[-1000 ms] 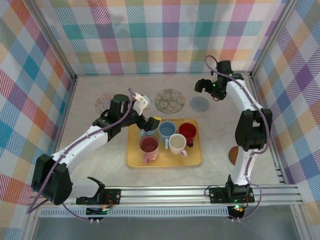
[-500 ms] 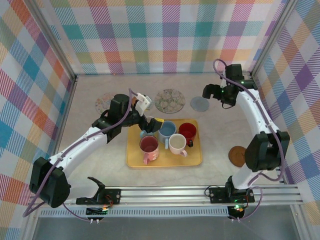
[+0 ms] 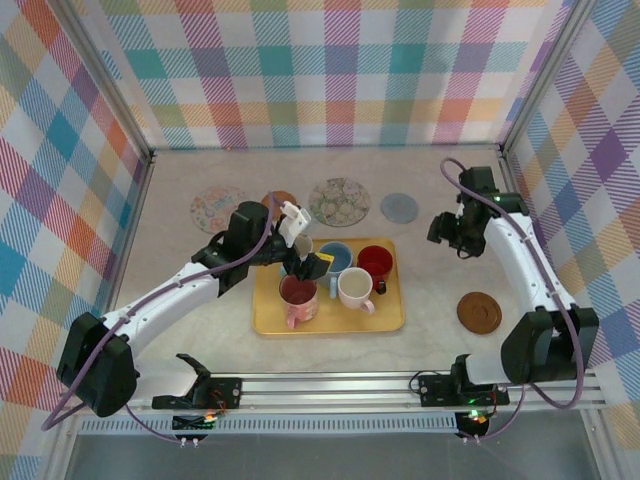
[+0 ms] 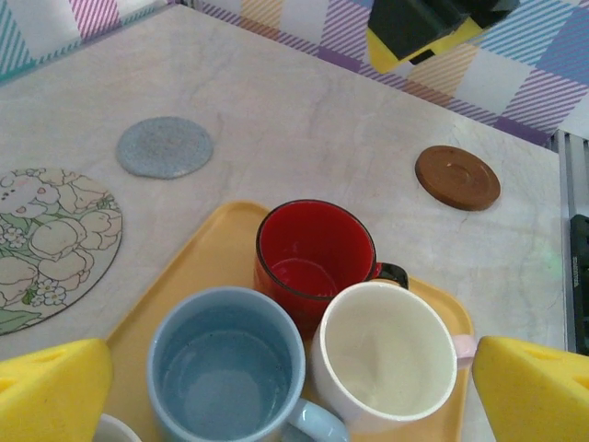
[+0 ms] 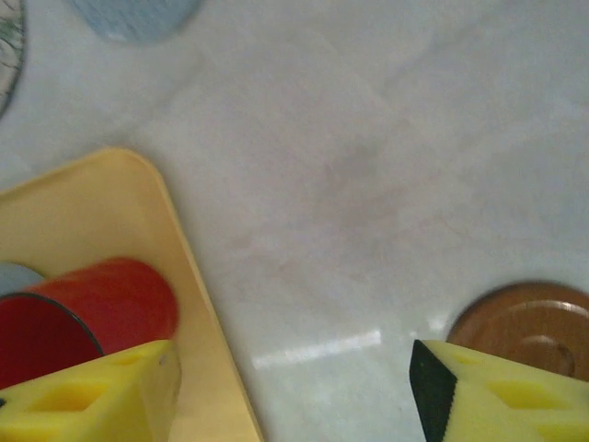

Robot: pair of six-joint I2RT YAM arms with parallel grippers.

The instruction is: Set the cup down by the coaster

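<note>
Several cups stand on the yellow tray (image 3: 385,318): blue (image 3: 333,257), red (image 3: 375,262), white (image 3: 355,287) and a pink one with a dark inside (image 3: 298,295). My left gripper (image 3: 310,263) hangs open above the tray. In the left wrist view its yellow fingers (image 4: 53,391) spread wide around the blue cup (image 4: 225,368) and the white cup (image 4: 385,354), gripping nothing. The brown coaster (image 3: 479,312) lies right of the tray. My right gripper (image 3: 447,232) hovers open over bare table, between the tray edge (image 5: 198,304) and the brown coaster (image 5: 525,322).
At the back lie a grey-blue coaster (image 3: 399,207), a floral coaster (image 3: 339,201), a pastel coaster (image 3: 217,208) and a small brown disc (image 3: 280,200). Checked walls close in the left, back and right sides. Bare table lies between tray and brown coaster.
The right arm swung from the back near the grey-blue coaster toward the right and nearer. The left gripper shifted right, further over the cups on the tray.
</note>
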